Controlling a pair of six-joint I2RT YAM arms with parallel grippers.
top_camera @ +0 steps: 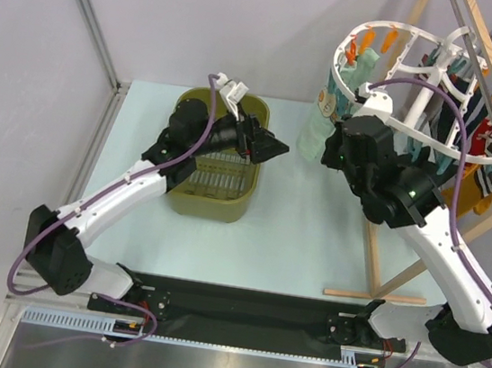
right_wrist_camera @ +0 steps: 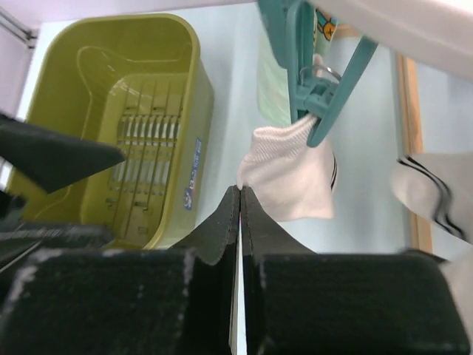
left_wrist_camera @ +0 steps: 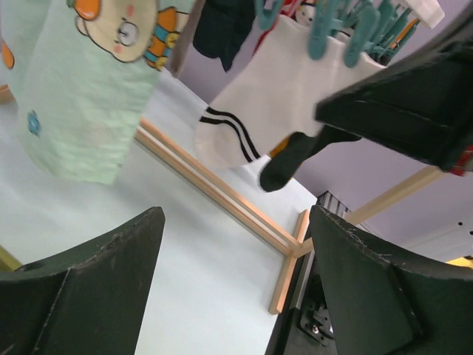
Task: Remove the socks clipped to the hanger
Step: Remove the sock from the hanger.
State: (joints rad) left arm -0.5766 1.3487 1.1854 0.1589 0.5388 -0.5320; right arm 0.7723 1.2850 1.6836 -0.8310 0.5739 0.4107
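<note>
L fingers (left_wrist_camera: 96,288) spread wide, nothing betw., by R rim of olive tub (top_camera: 213,193), facing mint bear sock (left_wrist_camera: 81,96). R fingers (right_wrist_camera: 214,237) pressed together, tips at edge of white sock (right_wrist_camera: 288,174) hung from teal peg (right_wrist_camera: 325,103). Other socks (top_camera: 482,144) clipped on white hanger (top_camera: 385,25) at wooden rack (top_camera: 383,247), far R of counter (top_camera: 311,238)
</note>
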